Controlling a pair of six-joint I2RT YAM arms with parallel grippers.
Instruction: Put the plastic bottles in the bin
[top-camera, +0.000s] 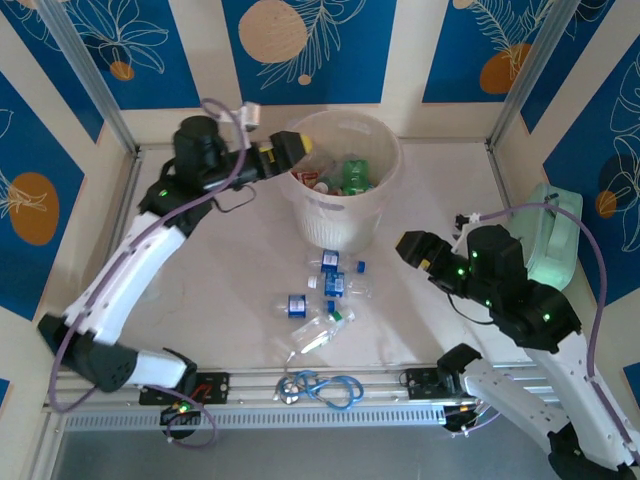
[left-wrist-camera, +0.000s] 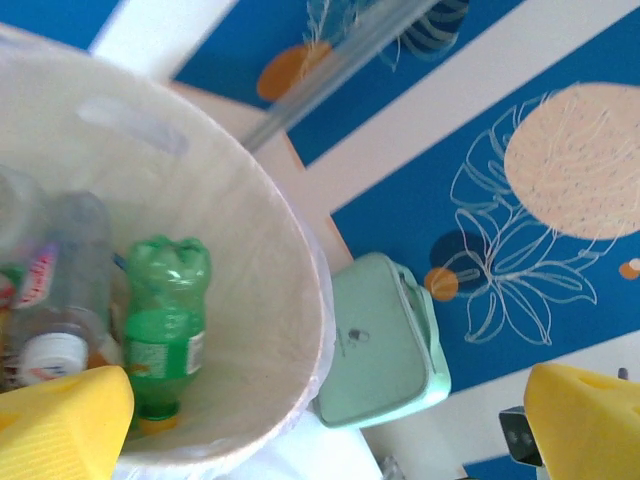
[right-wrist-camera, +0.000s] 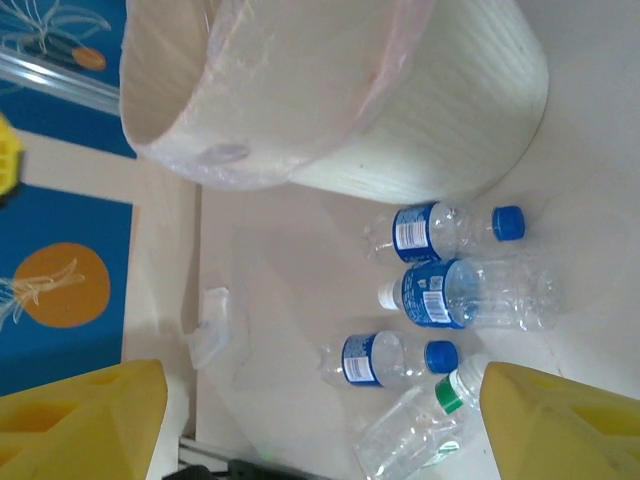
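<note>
The bin stands at the back middle of the table, a tall ribbed cream basket holding several plastic bottles. In the left wrist view a green bottle and clear ones lie inside it. My left gripper hovers over the bin's left rim, open with nothing between its yellow fingers. In front of the bin several clear bottles lie on the table: blue-labelled ones and a green-capped one. My right gripper is open and empty, high above the table and right of them.
A mint-green case leans at the right wall, behind the right arm. A blue cable loop lies on the rail at the near edge. A clear plastic liner hangs over the bin's rim. A small scrap lies on the table.
</note>
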